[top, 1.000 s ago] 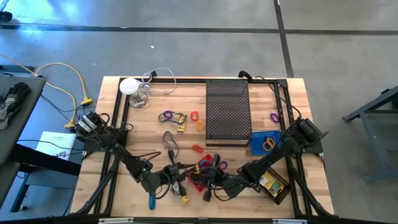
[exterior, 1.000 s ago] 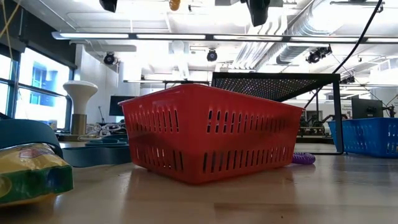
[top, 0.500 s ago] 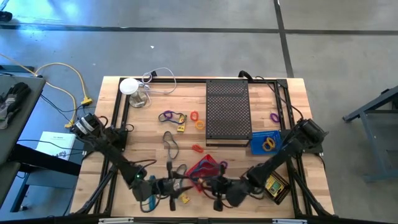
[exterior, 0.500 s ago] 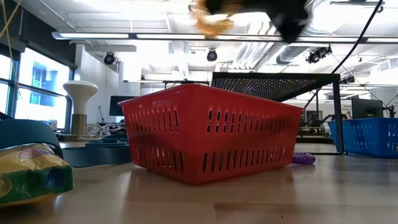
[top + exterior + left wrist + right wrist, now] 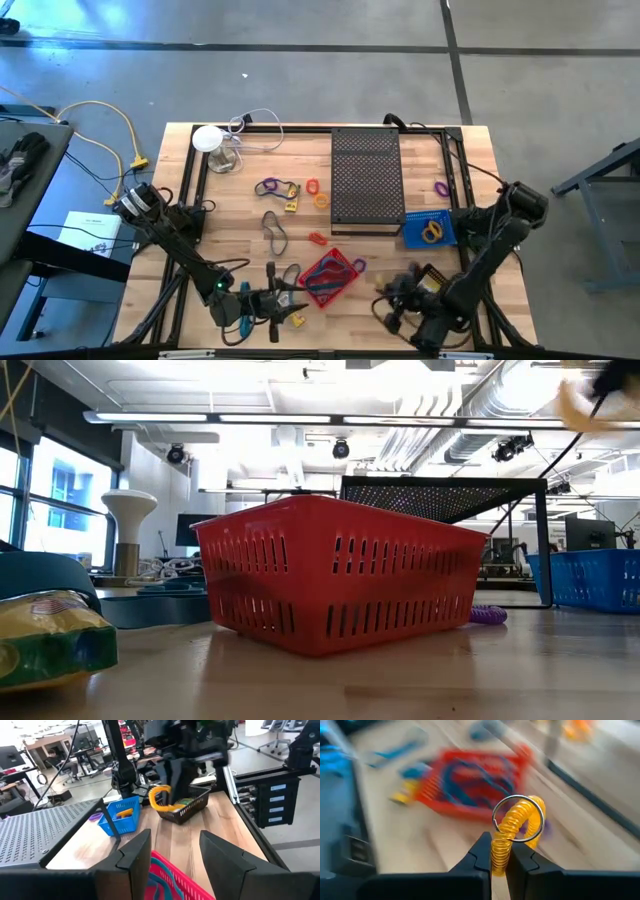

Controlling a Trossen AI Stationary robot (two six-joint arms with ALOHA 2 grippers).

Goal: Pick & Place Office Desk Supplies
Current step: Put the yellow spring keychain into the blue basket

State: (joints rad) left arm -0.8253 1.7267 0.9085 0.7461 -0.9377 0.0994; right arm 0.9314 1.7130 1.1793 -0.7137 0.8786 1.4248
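Observation:
My right gripper is shut on a yellow coiled loop that carries a metal ring. In the left wrist view the loop hangs beside the black basket. My left gripper stands open and level at the red basket's left side, with nothing between its fingers. Loose supplies lie on the table: a purple loop, a red ring, an orange ring, a grey loop and a teal stick. My right gripper pinches one end of the yellow coil between its two fingertips. The rest of the coil curls away past the fingers with the metal ring threaded on it. The coil is lifted clear of the table, near the black basket.
A black perforated tray stands at the far middle and a blue basket with a yellow ring at the right. A white round object with a cable sits at the far left. A purple ring lies by the right edge.
My right gripper has swung from over the red basket toward the table's right edge and the black basket, turning its wrist and carrying the yellow coil with it. The red basket has stayed where it was.

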